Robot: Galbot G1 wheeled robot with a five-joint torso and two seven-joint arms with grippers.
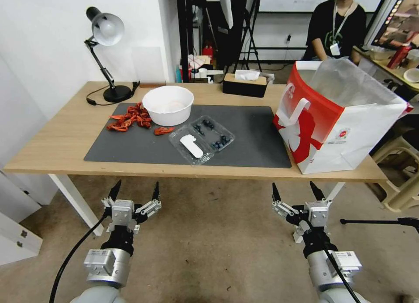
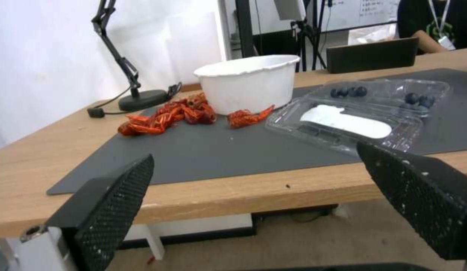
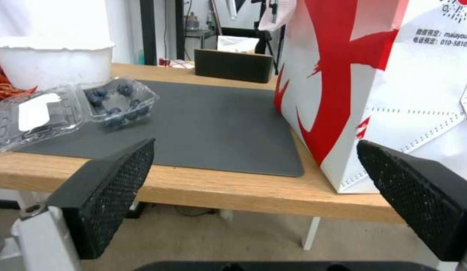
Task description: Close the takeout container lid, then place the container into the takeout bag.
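**Clamshell lying open on the mat, both arms waiting below the counter**

The takeout container is lying open at the centre of the head view, on the dark mat covering the wooden counter. Blueberries are sitting in its tray half, while the lid, bearing a white label, is lying flat beside it toward the near edge. The takeout bag is standing upright at the right of the frame, mouth open. A white bowl and red crayfish are sitting upper left of the container. The left end effector and right end effector are hovering at lower left and lower right, both spread wide and holding nothing.
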